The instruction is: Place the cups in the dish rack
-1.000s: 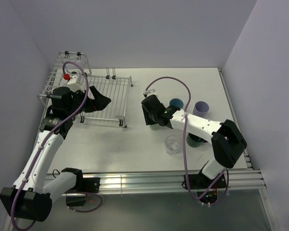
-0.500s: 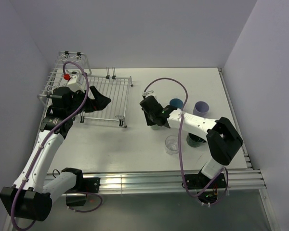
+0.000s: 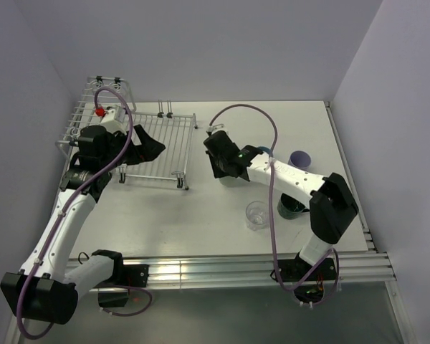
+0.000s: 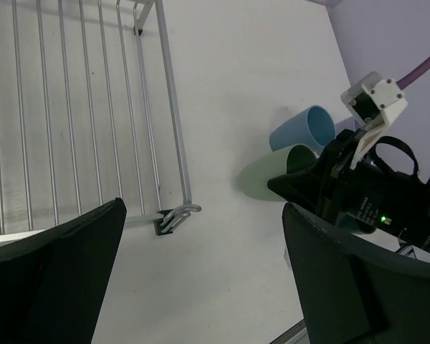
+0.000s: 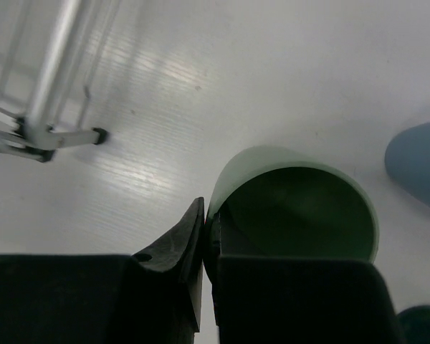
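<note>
My right gripper (image 5: 208,218) is shut on the rim of the pale green cup (image 5: 301,208), one finger inside and one outside. From the left wrist that cup (image 4: 272,175) appears tilted on its side, held just right of the dish rack (image 3: 161,147). The light blue cup (image 4: 304,129) lies beside it. The lavender cup (image 3: 299,158), the dark green mug (image 3: 290,208) and the clear glass (image 3: 256,214) stand further right. My left gripper (image 3: 147,150) hangs open over the rack's flat tray with nothing in it.
The rack's raised basket (image 3: 100,107) is at the far left by the wall. A rack foot (image 5: 57,136) sits close to the left of my right gripper. Aluminium rails (image 3: 222,269) run along the table's near edge.
The right gripper has shut on the pale green cup's rim and shifted a little up and toward the rack. The left arm has barely moved.
</note>
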